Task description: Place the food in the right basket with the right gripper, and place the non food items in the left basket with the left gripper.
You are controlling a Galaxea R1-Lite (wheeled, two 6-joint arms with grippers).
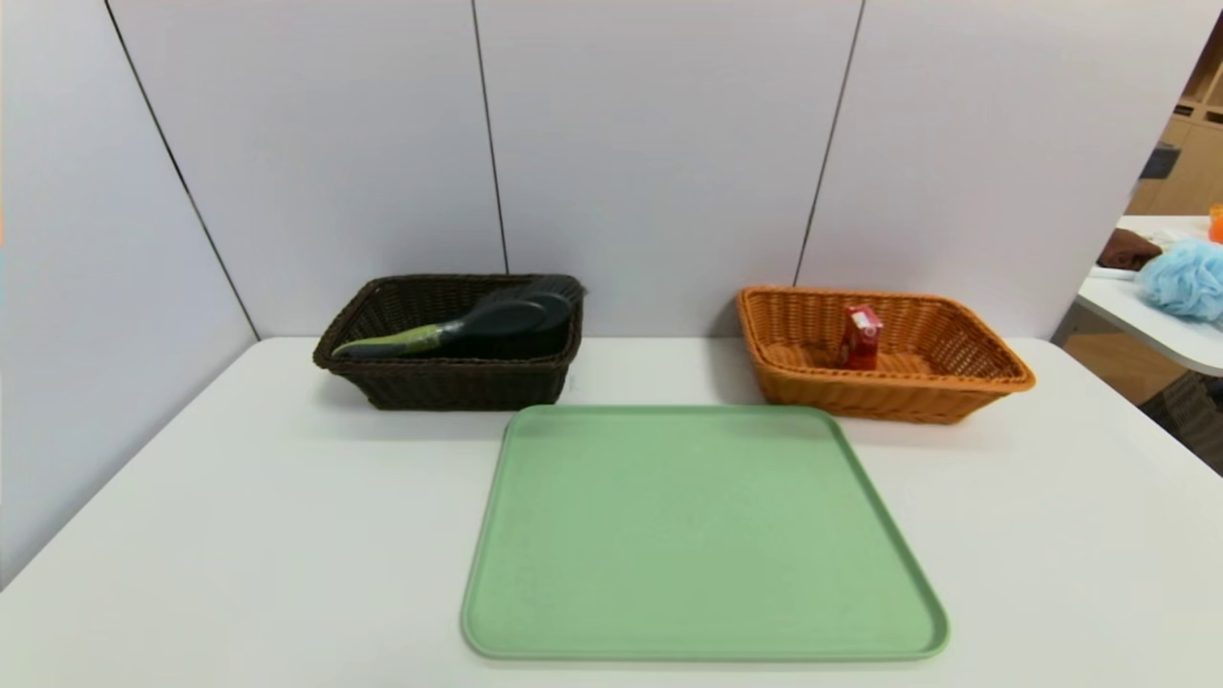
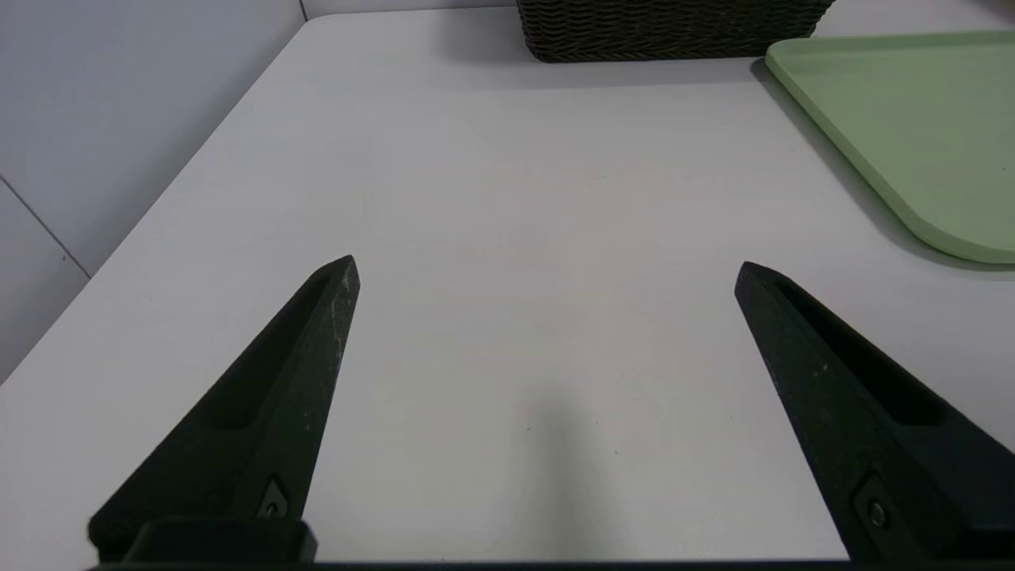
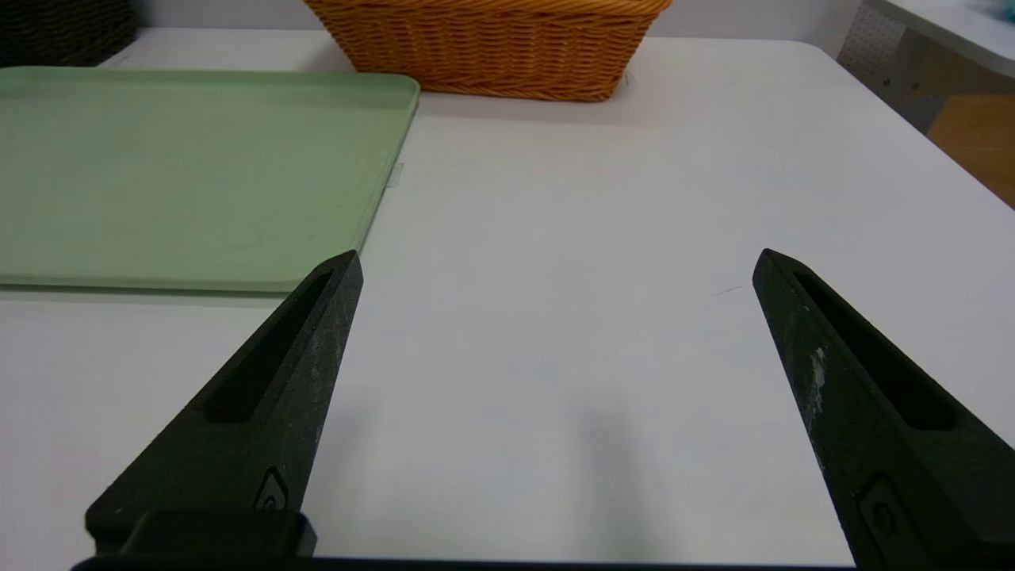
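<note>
Nearest: left end effector [image 2: 547, 270] and right end effector [image 3: 555, 262] are both sitting parked low over the bare desk [image 1: 239, 535], jaws spread wide, gripping nothing. Neither is showing in the head view.

Next out: green tray [image 1: 702, 535] is lying centred on the desk with nothing on it.

Far side: the brown left basket [image 1: 449, 382] is holding the brush [image 1: 459, 333], handle propped on the rim and pointing left. Something dark is lying under the brush head, likely the black pouch, but I can't make it out. The orange right basket [image 1: 884, 392] is holding the red carton [image 1: 860, 336], standing upright near the middle.

Judgement: sort is looking finished, and nothing is waiting on the tray or the desk. The step in hand is just holding the arms clear. Doing it well means keeping both end effectors released and back from the baskets, so nothing is nudging the overhanging brush handle or tipping the upright carton.

Count: two baskets, one tray, one brush, one carton, two end effectors; pouch unconfirmed.
</note>
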